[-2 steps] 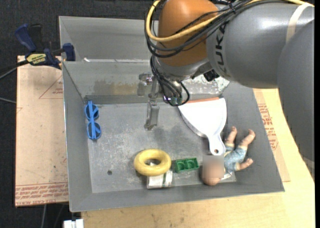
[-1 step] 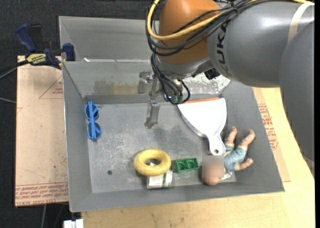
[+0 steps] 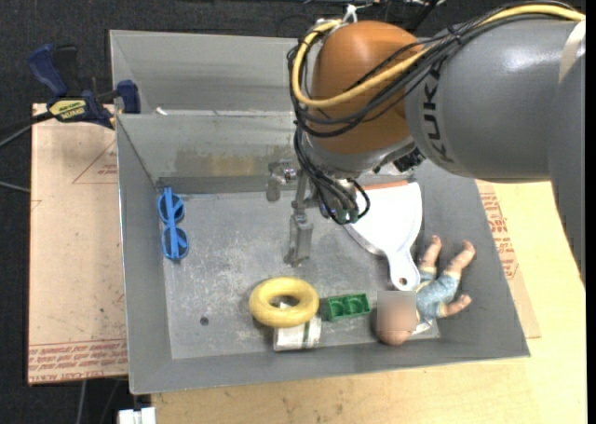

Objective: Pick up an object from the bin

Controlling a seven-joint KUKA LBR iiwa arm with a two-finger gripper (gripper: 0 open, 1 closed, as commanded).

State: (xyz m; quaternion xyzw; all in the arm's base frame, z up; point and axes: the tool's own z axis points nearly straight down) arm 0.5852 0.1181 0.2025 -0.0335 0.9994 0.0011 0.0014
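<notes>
Pincer [image 3: 298,247] is held over bare bin [image 3: 223,259] floor, open or closed cannot be told; yellow ring [image 3: 283,302] just in front, white scoop [image 3: 396,225] close right, open room left.

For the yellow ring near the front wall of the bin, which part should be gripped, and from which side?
Probably from above, across the band of the yellow ring on the view's left side, pinching it between hole and outer edge. It lies nearly flat, with bare bin floor there.

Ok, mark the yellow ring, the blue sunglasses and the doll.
yellow ring [image 3: 262,304], camera view, on its left side
blue sunglasses [image 3: 174,243], camera view, on the lower lens
doll [image 3: 436,296], camera view, on its torso
</notes>
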